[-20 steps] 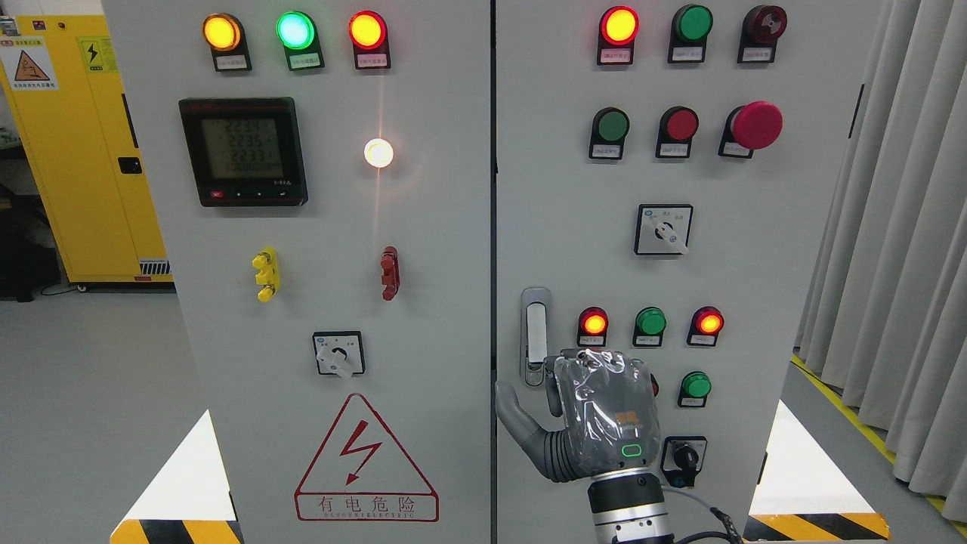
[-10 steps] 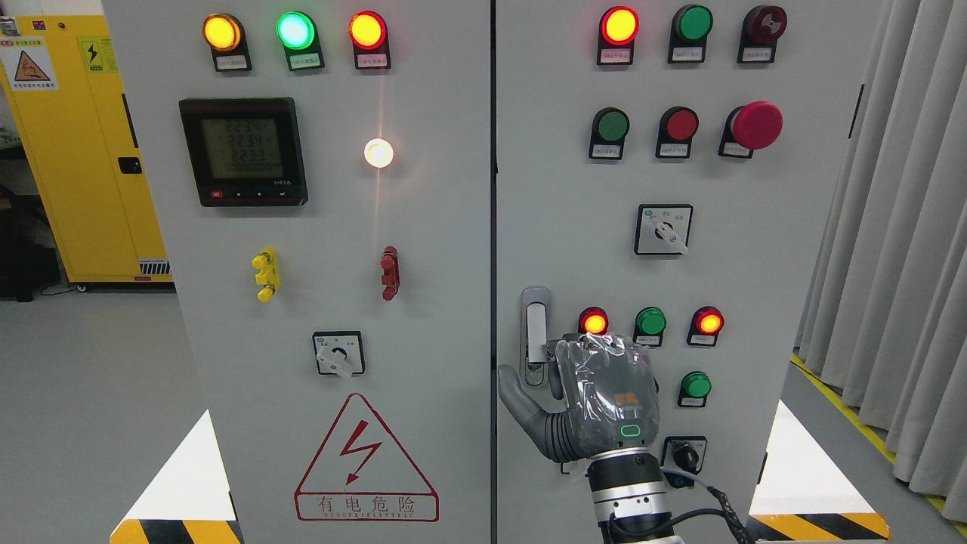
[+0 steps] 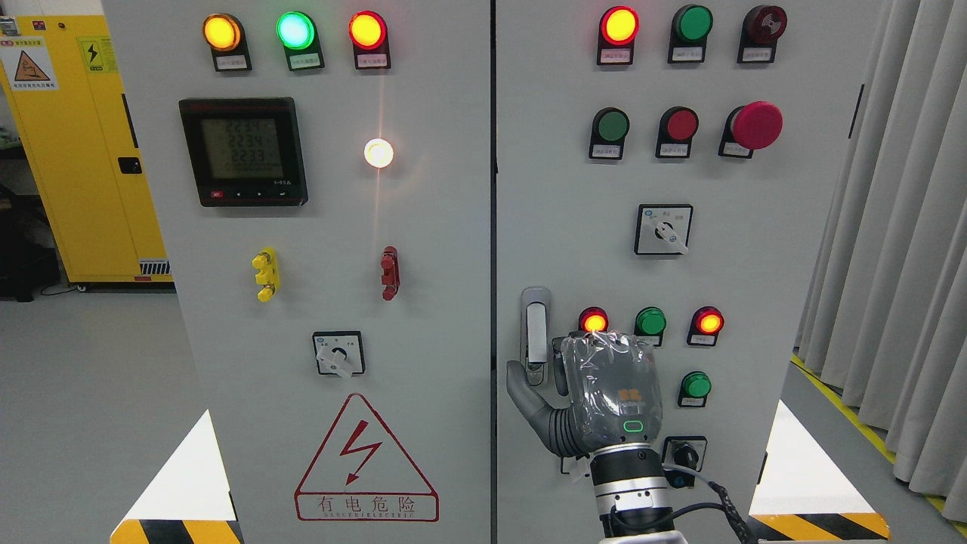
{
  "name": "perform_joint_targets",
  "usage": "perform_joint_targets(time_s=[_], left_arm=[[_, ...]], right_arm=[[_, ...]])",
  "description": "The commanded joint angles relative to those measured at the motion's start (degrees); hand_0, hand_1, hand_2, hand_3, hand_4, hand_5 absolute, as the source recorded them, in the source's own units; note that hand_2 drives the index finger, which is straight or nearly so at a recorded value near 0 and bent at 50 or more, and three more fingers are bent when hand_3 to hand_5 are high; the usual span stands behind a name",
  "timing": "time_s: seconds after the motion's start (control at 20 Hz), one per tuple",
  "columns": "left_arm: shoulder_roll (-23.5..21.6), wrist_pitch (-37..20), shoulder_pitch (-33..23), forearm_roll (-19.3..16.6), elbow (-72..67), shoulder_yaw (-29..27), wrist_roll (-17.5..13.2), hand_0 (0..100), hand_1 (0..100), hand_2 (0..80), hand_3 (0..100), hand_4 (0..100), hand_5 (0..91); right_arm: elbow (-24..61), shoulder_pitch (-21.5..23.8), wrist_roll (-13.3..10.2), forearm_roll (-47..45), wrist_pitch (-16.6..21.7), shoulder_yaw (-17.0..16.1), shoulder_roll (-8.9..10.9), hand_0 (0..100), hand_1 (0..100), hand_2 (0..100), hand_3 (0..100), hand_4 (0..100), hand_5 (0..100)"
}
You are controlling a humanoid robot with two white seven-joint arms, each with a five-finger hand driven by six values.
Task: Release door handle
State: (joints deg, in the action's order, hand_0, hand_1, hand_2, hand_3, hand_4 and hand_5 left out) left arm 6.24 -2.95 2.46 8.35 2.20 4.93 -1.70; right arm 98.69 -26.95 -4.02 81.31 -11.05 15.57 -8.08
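The silver door handle (image 3: 535, 326) stands upright at the left edge of the right cabinet door (image 3: 574, 227). My right hand (image 3: 597, 393), wrapped in clear plastic, comes up from the bottom edge with its back to the camera. Its thumb (image 3: 520, 387) is spread out to the left, just below and left of the handle's lower end. One dark finger (image 3: 560, 372) shows just right of the handle; the other fingers are hidden behind the hand. Nothing is clasped between thumb and finger. The left arm is out of view.
Lit red and unlit green lamps (image 3: 651, 322) and a key switch (image 3: 684, 455) sit on the door close to the right of the hand. The left door (image 3: 423, 340) carries a meter and a rotary switch (image 3: 338, 353). Grey curtains (image 3: 891, 249) hang at the right, and a yellow cabinet (image 3: 75, 151) stands at the far left.
My right hand has risen and shifted slightly right along the door. Its thumb is still beside the handle's lower end.
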Motion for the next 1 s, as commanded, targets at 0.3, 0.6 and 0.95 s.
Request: perform_joint_targets(time_s=[0.3, 0.6, 0.95], left_arm=[[0.00, 0.05, 0.00, 0.00, 0.00, -0.01, 0.03, 12, 56, 0.0, 0, 0, 0.0], [0.00, 0.05, 0.00, 0.00, 0.00, -0.01, 0.03, 12, 56, 0.0, 0, 0, 0.0], [0.00, 0.05, 0.00, 0.00, 0.00, -0.01, 0.03, 12, 56, 0.0, 0, 0, 0.0]], right_arm=[[-0.78, -0.83, -0.02, -0.02, -0.11, -0.28, -0.18, 45, 28, 100, 100, 100, 100], [-0.69, -0.65, -0.11, -0.02, -1.08, -0.19, -0.18, 46, 33, 100, 100, 100, 100], [-0.52, -0.48, -0.37, -0.02, -1.17, -0.28, -0.27, 46, 35, 100, 100, 100, 100]])
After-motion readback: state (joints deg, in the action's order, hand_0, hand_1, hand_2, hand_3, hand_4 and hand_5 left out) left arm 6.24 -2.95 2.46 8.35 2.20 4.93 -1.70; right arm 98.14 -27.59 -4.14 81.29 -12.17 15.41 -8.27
